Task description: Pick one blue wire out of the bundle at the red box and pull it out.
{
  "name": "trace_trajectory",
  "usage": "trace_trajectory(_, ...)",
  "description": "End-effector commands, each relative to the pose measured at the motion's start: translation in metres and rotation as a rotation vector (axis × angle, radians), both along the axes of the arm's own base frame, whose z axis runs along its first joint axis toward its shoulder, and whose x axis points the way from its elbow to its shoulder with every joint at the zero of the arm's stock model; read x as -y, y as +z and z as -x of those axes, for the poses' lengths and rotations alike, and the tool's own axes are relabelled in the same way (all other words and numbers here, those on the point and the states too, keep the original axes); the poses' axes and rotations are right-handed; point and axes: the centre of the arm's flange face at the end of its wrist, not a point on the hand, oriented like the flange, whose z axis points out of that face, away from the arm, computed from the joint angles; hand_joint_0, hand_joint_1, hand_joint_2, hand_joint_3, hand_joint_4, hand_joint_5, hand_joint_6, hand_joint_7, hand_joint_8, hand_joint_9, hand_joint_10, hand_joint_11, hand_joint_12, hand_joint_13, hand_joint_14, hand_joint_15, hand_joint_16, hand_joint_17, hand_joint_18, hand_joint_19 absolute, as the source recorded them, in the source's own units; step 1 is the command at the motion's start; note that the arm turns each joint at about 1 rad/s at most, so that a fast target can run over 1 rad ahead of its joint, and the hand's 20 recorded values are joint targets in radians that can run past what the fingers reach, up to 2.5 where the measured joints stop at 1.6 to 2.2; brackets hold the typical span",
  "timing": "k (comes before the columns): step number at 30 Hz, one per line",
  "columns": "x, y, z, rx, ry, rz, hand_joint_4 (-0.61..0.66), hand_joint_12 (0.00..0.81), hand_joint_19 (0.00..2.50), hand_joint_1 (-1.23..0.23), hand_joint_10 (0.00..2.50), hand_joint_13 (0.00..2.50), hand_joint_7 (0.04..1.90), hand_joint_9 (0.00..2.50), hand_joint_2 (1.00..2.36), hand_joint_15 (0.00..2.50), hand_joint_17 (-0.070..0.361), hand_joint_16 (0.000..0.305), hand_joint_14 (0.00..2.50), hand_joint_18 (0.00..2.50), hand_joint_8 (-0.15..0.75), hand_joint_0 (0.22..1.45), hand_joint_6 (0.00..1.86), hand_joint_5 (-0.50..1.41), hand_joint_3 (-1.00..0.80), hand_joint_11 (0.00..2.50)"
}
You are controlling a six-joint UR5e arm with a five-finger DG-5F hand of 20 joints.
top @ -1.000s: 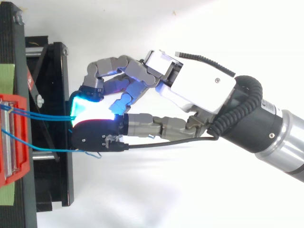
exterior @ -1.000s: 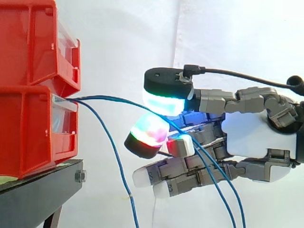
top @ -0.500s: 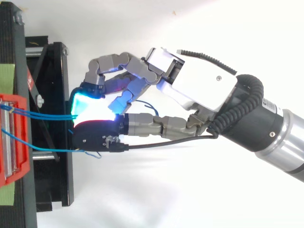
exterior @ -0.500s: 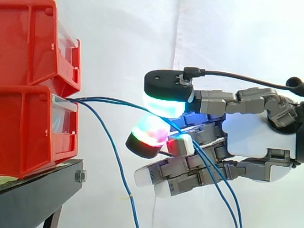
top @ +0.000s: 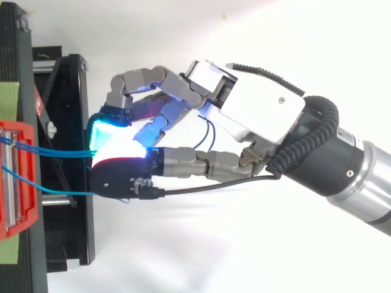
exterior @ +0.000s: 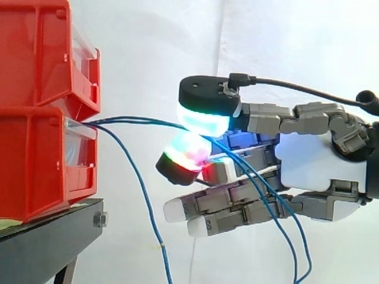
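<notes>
Two blue wires (exterior: 142, 122) run side by side from the front of the lower red bin (exterior: 41, 160) to my hand (exterior: 314, 165). They pass between a cyan-glowing pad (exterior: 204, 118) above and a green-and-red glowing pad (exterior: 186, 158) below, which pinch them. Past the pinch the wires slope down across the other fingers and loop under the palm. A third blue wire (exterior: 145, 201) hangs from the same bin and drops free. From above, the hand (top: 256, 110) reaches in from the right, and the wires (top: 61, 152) meet its pads just off the bin's front (top: 18, 177).
A second red bin (exterior: 41, 53) is stacked on the lower one, both on a black stand (exterior: 53, 242). The top view shows the stand's frame (top: 67, 232) and green tape (top: 9, 101) at the left. A white curtain hangs behind.
The hand has risen a little and its two glowing pads have come closer together on the wires. The wires' loose ends have swung up behind the fingers, showing as a loop from above.
</notes>
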Motion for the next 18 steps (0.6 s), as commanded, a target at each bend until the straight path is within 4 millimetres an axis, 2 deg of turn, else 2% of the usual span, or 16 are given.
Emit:
trace_trajectory(1,-0.0004,-0.0005,-0.0002,0.002,0.0,-0.002,-0.1,0.324,0.33,-0.91,0.03,0.72,1.33,1.14,1.02,0.44,0.11,0.049,0.02,0.58,0.256,0.72,0.91,-0.18,-0.15,1.12)
trace_trajectory(8,-0.0003,-0.0007,-0.0001,0.005,0.002,-0.009,-0.01,0.325,0.32,-0.91,0.03,0.67,1.22,1.09,1.01,0.41,0.111,0.049,0.02,0.55,0.238,0.72,0.89,-0.18,-0.34,1.01)
trace_trajectory(9,-0.0003,0.0005,0.0,0.008,0.002,-0.012,-0.03,0.314,0.34,-0.91,0.03,0.66,1.2,1.1,1.01,0.36,0.11,0.049,0.02,0.54,0.191,0.7,0.87,-0.17,-0.38,0.85)
trace_trajectory(10,-0.0015,-0.0007,-0.0001,0.009,0.004,-0.017,-0.08,0.296,0.34,-0.91,0.02,0.65,1.35,1.12,1.01,0.33,0.107,0.048,0.02,0.54,0.143,0.64,0.8,-0.14,-0.36,0.68)
trace_trajectory(11,-0.0027,-0.0005,-0.0003,0.015,0.007,-0.026,-0.11,0.285,0.35,-0.9,0.02,0.65,1.37,1.15,1.01,0.31,0.104,0.046,0.01,0.53,0.129,0.62,0.75,-0.11,-0.33,0.61)
trace_trajectory(14,-0.005,-0.0008,-0.0001,0.032,0.016,-0.062,-0.19,0.267,0.37,-0.88,0.02,0.67,1.37,1.23,1.01,0.31,0.099,0.044,0.01,0.55,0.121,0.59,0.71,-0.08,-0.27,0.58)
trace_trajectory(18,-0.006,-0.0015,0.0005,0.043,0.022,-0.094,-0.22,0.312,0.31,-0.88,0.02,0.77,1.31,1.37,1.01,0.29,0.125,0.055,0.01,0.67,0.148,0.56,0.7,-0.05,-0.15,0.53)
